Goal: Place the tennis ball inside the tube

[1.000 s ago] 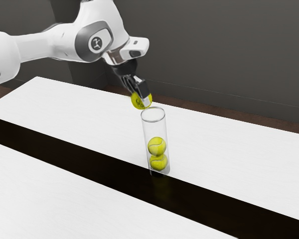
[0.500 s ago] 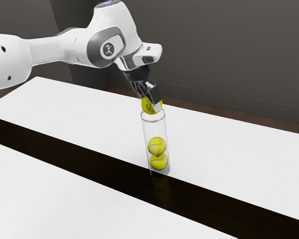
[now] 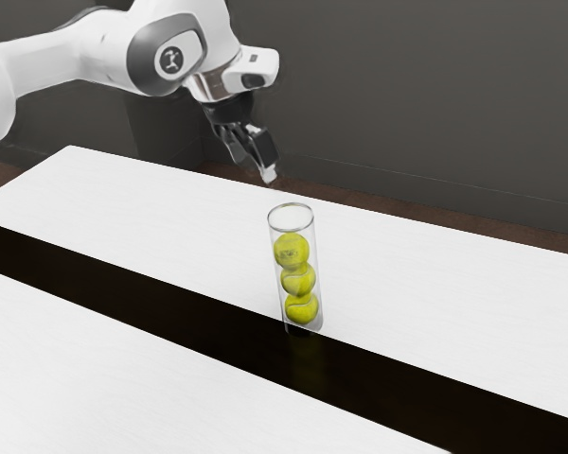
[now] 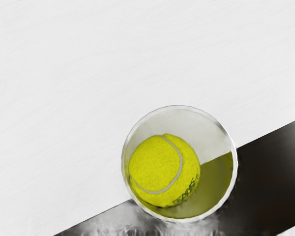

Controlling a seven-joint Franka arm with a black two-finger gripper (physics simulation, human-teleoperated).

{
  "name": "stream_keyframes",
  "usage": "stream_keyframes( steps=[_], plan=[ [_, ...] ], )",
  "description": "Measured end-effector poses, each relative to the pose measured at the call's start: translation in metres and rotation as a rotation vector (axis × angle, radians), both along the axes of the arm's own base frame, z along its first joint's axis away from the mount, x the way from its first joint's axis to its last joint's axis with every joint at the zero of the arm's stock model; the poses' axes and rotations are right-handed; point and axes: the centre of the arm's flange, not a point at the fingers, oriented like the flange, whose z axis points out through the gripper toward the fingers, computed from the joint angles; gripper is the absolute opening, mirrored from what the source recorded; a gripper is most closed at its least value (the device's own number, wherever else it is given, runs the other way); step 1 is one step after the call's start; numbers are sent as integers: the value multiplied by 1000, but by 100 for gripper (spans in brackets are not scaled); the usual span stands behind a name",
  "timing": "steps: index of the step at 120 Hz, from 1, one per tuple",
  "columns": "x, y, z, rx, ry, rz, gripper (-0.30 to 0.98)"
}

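Observation:
My gripper (image 3: 254,168) hangs above the tube's mouth and toward the exterior view's left, its fingers apart with nothing held. The clear tube (image 3: 291,229) stands upright on the table. Stacked inside it are three yellow-green tennis balls: a top ball (image 3: 292,252), a middle one (image 3: 298,279) and a bottom one (image 3: 302,307). The wrist view looks down into the round tube (image 4: 235,164), where the top ball (image 4: 160,169) rests below the rim against one side of the wall and hides the lower balls.
The white table (image 3: 435,312) carries a dark glossy strip (image 3: 151,298) running lengthwise, and the tube's base stands at its edge. A dark grey wall (image 3: 426,104) rises behind the table.
The ball that was in my gripper at the tube's mouth is now inside, on top of the other two. My gripper has opened and moved up and toward the exterior view's left.

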Motion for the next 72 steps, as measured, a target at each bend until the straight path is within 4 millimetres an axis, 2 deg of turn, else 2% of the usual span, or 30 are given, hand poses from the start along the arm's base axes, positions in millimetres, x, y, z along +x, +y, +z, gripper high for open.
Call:
stream_keyframes(
  steps=[6,11,24,33,45,62,72],
  plan=[
    [-18,1,22,31,-3,23,67],
    [-34,3,31,52,9,41,67],
    [-51,-2,29,45,69,61,68],
    [-52,9,29,39,94,96,68],
    [-48,48,32,31,109,189,68],
    [-46,126,56,16,95,364,68],
    [-49,160,67,11,88,444,69]
  ],
)
